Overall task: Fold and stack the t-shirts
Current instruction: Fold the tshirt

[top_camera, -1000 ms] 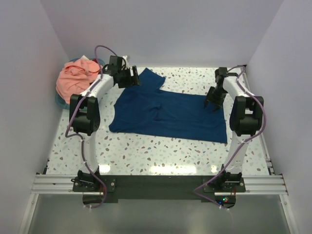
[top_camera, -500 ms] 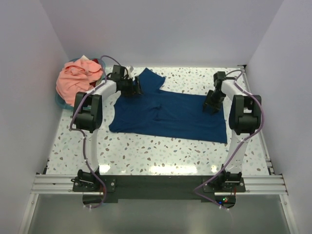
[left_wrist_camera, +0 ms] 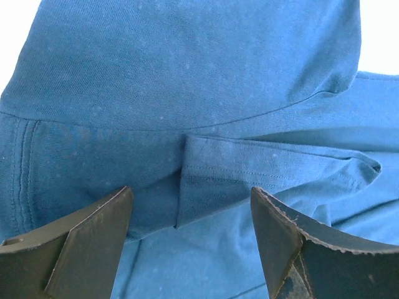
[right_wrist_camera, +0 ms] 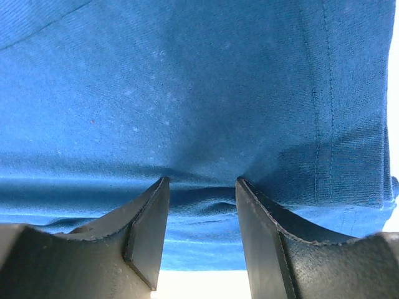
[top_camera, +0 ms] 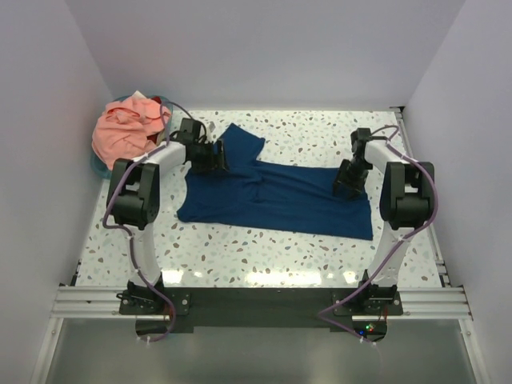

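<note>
From the top view, you have the navy t-shirt (top_camera: 276, 196) lying spread on the speckled table (top_camera: 240, 248), its long side running left to right and one sleeve angled toward the far wall. A few creases gather near its middle. The salmon-pink t-shirt (top_camera: 124, 132) sits heaped in the round teal basket (top_camera: 98, 166) at the far left corner, well apart from the navy one. Your left gripper (top_camera: 216, 156) is low over the far left part of the navy shirt, just beside the base of that sleeve. Your right gripper (top_camera: 346, 184) is down at the shirt's far right edge. The two arms reach in from opposite sides, well apart from each other.

In the left wrist view, the dark fingers (left_wrist_camera: 87, 243) stand wide apart, with nothing clamped between them. Navy cloth fills almost the whole picture. In the gap lies a folded flap with a stitched hem, its edge running up between the two tips, and a broad curved fold crosses above it. You cannot tell from here whether the tips touch the cloth.

In the right wrist view, the fingers (right_wrist_camera: 146, 230) are also apart, though by a narrower gap, and they grip nothing. A low ridge of navy cloth runs across between the tips. A stitched hem runs down the right side, and a thin strip of white table shows at the bottom.
</note>
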`<action>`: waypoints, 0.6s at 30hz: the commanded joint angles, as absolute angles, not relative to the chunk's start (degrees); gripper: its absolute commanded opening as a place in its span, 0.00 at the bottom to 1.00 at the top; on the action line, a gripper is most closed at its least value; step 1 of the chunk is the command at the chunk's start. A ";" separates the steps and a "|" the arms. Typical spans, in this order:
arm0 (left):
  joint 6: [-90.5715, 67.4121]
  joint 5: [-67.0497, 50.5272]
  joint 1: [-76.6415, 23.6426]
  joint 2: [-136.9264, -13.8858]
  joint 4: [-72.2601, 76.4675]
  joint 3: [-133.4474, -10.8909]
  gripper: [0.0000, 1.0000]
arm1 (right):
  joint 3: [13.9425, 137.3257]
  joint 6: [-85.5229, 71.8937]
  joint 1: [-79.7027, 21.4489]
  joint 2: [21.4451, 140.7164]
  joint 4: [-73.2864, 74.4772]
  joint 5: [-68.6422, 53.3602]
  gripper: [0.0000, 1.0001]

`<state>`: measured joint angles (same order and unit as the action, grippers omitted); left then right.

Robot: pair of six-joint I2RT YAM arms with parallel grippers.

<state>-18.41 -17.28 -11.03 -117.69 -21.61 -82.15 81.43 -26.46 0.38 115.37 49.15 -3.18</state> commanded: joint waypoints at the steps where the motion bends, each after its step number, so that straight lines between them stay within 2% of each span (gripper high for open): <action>1: -17.58 -15.64 -10.99 -116.19 -27.86 -78.31 0.82 | 78.57 -24.87 0.44 116.37 52.03 -2.64 0.51; 4: -17.84 -16.61 -10.99 -115.23 -27.25 -78.48 0.82 | 81.11 -25.05 0.44 116.10 52.73 -2.64 0.51; 7: -17.67 -16.35 -10.99 -116.71 -28.21 -84.09 0.82 | 86.38 -25.40 0.44 116.80 54.14 -0.19 0.52; 18: -20.74 -15.56 -10.37 -130.42 -29.89 -114.86 0.83 | 100.71 -24.61 6.59 123.04 50.02 2.81 0.48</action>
